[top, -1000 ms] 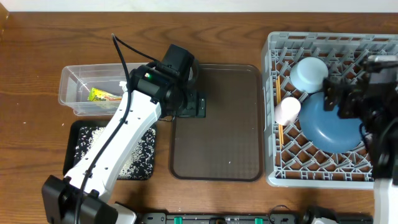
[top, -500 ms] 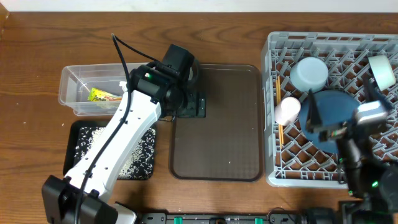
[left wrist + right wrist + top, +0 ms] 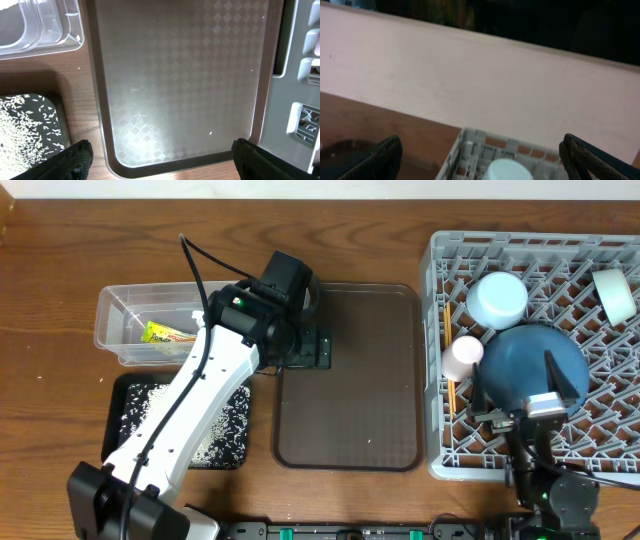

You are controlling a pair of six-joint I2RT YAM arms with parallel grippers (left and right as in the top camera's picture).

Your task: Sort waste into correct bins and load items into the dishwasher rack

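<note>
The grey dishwasher rack (image 3: 440, 260) at the right holds the dark blue plate (image 3: 530, 350), the pale blue-white bowl (image 3: 497, 298), the pink cup (image 3: 463, 352), the pale green bowl (image 3: 612, 292) and the chopsticks (image 3: 451, 395). The yellow-green wrapper (image 3: 165, 332) lies in the clear tub (image 3: 115, 310). Rice (image 3: 215, 435) lies in the black tray (image 3: 125, 395). My left gripper (image 3: 300, 345) is open and empty over the brown tray's left edge. My right gripper (image 3: 518, 392) is open and empty over the dark blue plate. The tissue is not visible.
The brown serving tray (image 3: 350, 380) lies between the bins and the rack; it fills the left wrist view (image 3: 175, 75). That view shows the tub corner (image 3: 45, 30) and rice tray (image 3: 25, 130). The right wrist view faces the wall, with the rack's rim (image 3: 465, 145).
My right arm has pulled back toward the rack's front, uncovering the pale green bowl in the rack. The left arm has not moved.
</note>
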